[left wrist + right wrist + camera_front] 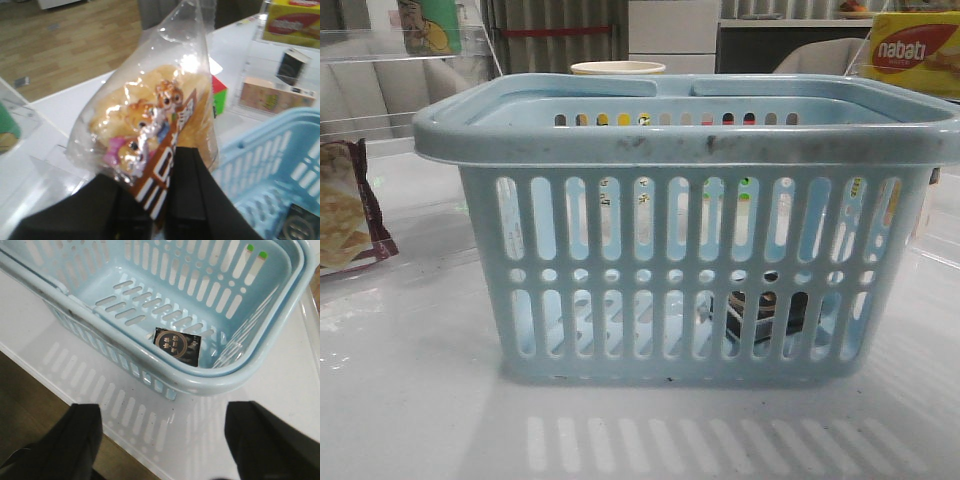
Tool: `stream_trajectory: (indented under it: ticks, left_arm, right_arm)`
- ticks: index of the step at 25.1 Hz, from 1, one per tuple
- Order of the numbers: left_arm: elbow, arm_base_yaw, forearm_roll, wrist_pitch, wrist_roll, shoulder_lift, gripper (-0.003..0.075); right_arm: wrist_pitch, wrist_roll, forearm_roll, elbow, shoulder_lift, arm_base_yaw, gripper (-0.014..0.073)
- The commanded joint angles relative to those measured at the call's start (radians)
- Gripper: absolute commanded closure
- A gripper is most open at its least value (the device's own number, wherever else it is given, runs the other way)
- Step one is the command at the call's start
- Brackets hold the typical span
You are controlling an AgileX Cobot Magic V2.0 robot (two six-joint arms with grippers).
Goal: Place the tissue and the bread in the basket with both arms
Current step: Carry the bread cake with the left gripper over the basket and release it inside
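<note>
While the basket (690,250) stands on the white worktop (410,400) square to the front camera, the tissue (177,345) already lies flat on its floor, tucked into a corner near one end wall; through the side slots in the front view it shows as a dark shape low on the right (767,308). In the right wrist view the right gripper (162,440) hangs above the worktop just outside the basket's rim, its two dark fingers (82,435) spread wide apart with nothing between them. In the left wrist view the left gripper (159,210) is clamped on the bread (150,115), pinching the lower end of the clear wrapper at the dark-and-white label band, so the pack stands up from the fingers. That pack is held in the air beside the basket (280,150), not inside it. A maroon-edged snack packet (345,210) lies at the left edge of the front view, and a yellow Nabati box (915,50) sits at the upper right.
</note>
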Motion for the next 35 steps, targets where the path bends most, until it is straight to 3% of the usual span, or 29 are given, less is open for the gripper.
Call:
stream_trajectory:
  ticks: [1, 8, 10, 13, 15, 23, 29, 35]
  left_arm:
    - [0.05, -0.098, -0.009, -0.071, 0.001, -0.049, 0.0629]
    - [0.224, -0.253, -0.015, -0.185, 0.001, 0.022, 0.0615]
    - [0.233, -0.267, -0.02, -0.221, 0.001, 0.066, 0.0508]
    - [0.233, -0.271, -0.08, -0.252, 0.001, 0.099, 0.0274]
    - [0.233, -0.271, -0.088, -0.236, 0.001, 0.089, 0.0197]
    - [0.266, -0.269, -0.095, -0.065, 0.001, -0.158, 0.0192]
    - [0.456, -0.269, -0.093, -0.039, -0.044, -0.426, 0.0192]
    - [0.653, -0.269, 0.015, 0.071, -0.196, -0.655, 0.0192]
  right_arm:
    - [-0.062, -0.003, -0.015, -0.028, -0.006, -0.001, -0.0015]
    - [-0.062, -0.003, -0.015, -0.028, -0.006, -0.001, -0.0015]
    - [-0.062, -0.003, -0.015, -0.028, -0.006, -0.001, -0.0015]
    - [-0.062, -0.003, -0.015, -0.028, -0.006, -0.001, -0.0015]
    - [-0.062, -0.003, -0.015, -0.028, -0.006, -0.001, -0.0015]
    - [-0.062, -0.003, -0.015, -0.028, -0.006, -0.001, -0.0015]
    - [-0.062, -0.003, -0.015, -0.028, -0.006, -0.001, -0.0015]
    - [-0.062, -0.003, -0.015, -0.028, -0.006, -0.001, -0.0015]
